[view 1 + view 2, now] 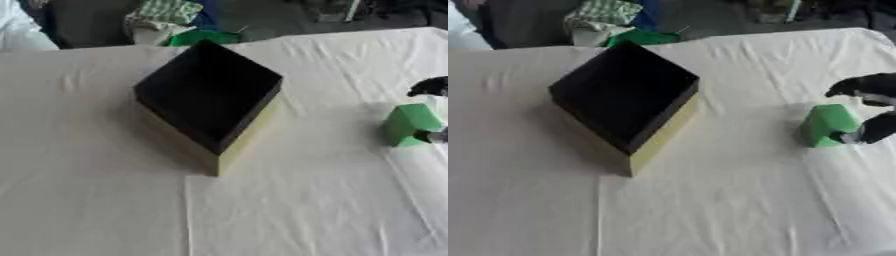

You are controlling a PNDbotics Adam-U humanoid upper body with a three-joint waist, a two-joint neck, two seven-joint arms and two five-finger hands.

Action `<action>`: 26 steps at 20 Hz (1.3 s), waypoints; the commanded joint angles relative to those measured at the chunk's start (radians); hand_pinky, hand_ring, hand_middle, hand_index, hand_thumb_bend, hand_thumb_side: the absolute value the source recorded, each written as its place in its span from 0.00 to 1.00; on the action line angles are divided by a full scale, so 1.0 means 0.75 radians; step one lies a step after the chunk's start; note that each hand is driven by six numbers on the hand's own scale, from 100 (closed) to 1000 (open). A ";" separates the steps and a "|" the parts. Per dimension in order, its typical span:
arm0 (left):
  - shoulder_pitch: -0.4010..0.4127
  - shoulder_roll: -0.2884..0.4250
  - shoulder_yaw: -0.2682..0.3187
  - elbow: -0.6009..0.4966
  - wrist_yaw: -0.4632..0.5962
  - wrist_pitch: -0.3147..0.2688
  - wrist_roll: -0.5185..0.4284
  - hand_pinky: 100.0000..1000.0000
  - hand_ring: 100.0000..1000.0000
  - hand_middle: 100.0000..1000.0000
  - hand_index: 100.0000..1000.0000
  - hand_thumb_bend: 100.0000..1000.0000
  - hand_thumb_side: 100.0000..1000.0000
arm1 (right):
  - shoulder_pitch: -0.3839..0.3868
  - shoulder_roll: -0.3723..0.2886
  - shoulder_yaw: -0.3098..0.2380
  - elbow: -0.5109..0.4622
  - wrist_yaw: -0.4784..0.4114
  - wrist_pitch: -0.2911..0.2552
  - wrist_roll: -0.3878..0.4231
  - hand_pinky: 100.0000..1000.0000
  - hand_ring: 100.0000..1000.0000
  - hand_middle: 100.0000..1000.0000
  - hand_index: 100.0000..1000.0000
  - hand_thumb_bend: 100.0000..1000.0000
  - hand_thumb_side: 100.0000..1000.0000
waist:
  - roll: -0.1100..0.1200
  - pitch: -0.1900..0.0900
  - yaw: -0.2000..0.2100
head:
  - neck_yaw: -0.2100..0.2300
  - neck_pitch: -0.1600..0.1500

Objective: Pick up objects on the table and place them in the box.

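Note:
A green block [826, 125] stands on the white cloth at the right side of the table. My right hand [875, 85] comes in from the right edge and is open around it: one black finger arches over the block's far side and another touches its near right corner. Left of centre stands the box [662, 137], open at the top, black inside with yellow outer walls, one corner turned toward me. Nothing shows inside it. The block is about a box-width to the right of the box. My left hand shows in neither view.
The white tablecloth [710, 210] is creased and fills most of the view. Beyond the far edge lie a green object [645, 37] and a checked cloth [605, 12] on a dark floor.

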 commanded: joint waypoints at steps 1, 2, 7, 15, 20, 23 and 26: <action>-0.010 0.010 0.008 -0.019 0.006 0.000 -0.004 0.59 0.63 0.55 0.72 0.03 1.00 | -0.023 -0.030 -0.021 0.015 0.023 -0.007 0.005 1.00 0.93 0.96 1.00 0.31 0.55 | -0.001 -0.015 0.002 | -0.006 -0.018; -0.011 0.009 0.007 -0.019 0.007 0.000 -0.004 0.59 0.63 0.54 0.72 0.03 1.00 | -0.025 -0.028 -0.021 0.021 0.028 -0.008 0.009 1.00 0.94 0.96 1.00 0.31 0.55 | -0.001 -0.014 0.002 | -0.006 -0.019; -0.018 0.010 0.007 -0.019 0.009 -0.001 -0.007 0.59 0.63 0.54 0.71 0.03 1.00 | -0.031 -0.014 -0.018 0.049 0.050 -0.020 0.030 1.00 0.93 0.96 1.00 0.31 0.55 | -0.001 -0.005 0.011 | -0.003 -0.024; -0.018 0.008 0.008 -0.019 0.011 0.002 -0.011 0.59 0.62 0.54 0.71 0.03 1.00 | -0.047 0.000 -0.027 0.085 0.047 -0.046 0.032 0.89 0.75 0.71 0.87 0.22 0.53 | -0.001 0.001 0.015 | 0.001 -0.025; -0.015 0.007 0.007 -0.019 0.013 0.003 -0.014 0.58 0.62 0.54 0.71 0.03 1.00 | -0.059 0.001 -0.028 0.074 0.021 -0.033 -0.036 0.83 0.67 0.58 0.74 0.15 0.49 | -0.002 -0.002 0.013 | 0.006 -0.021; -0.015 0.009 0.009 -0.019 0.012 0.005 -0.015 0.58 0.62 0.54 0.71 0.03 1.00 | -0.068 -0.004 -0.028 0.059 -0.009 -0.028 -0.067 0.81 0.66 0.56 0.73 0.09 0.47 | -0.004 -0.007 0.011 | 0.009 -0.018; -0.013 0.010 0.012 -0.019 0.010 0.005 -0.013 0.58 0.62 0.54 0.71 0.03 1.00 | -0.084 -0.021 -0.028 0.029 -0.044 -0.022 -0.077 0.81 0.65 0.55 0.72 0.04 0.45 | -0.005 -0.012 0.007 | 0.022 -0.010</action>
